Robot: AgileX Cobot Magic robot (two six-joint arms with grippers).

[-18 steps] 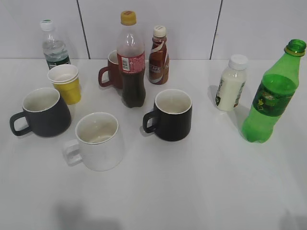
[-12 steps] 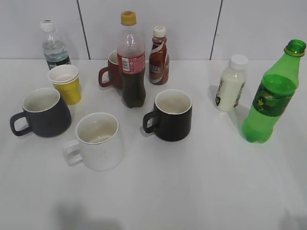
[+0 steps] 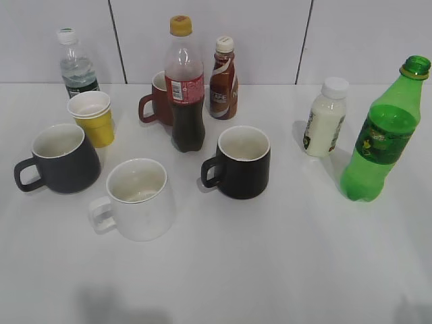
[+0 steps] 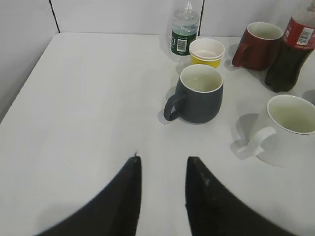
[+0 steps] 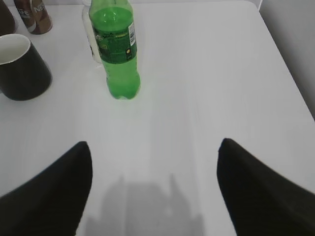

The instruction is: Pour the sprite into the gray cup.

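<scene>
**Both arms back, bottle and cup untouched**

I am looking over a white table point(image 3: 270, 270) crowded with drinks and cups. The sprite point(image 3: 381, 135) stands upright at the far right, cap on, just beside a small white milk bottle point(image 3: 324, 118). The gray cup point(image 3: 57, 158) sits at the far left, handle toward the left edge, well apart from the sprite. Between them stand a white mug point(image 3: 138, 199), a black mug point(image 3: 241, 162) and a cola bottle point(image 3: 185, 84), so I judge the pour means carrying the sprite across that cluster.

My right gripper point(image 5: 152, 167) hangs above bare table with its fingers spread wide, holding nothing, the sprite point(image 5: 115, 49) straight ahead, which suits a grasp around the body. My left gripper point(image 4: 162, 169) hovers with its fingers only narrowly parted, also empty, facing the gray cup point(image 4: 199, 93), perhaps to steady it.

Compared with the earlier pictures, nothing on the table has shifted
</scene>
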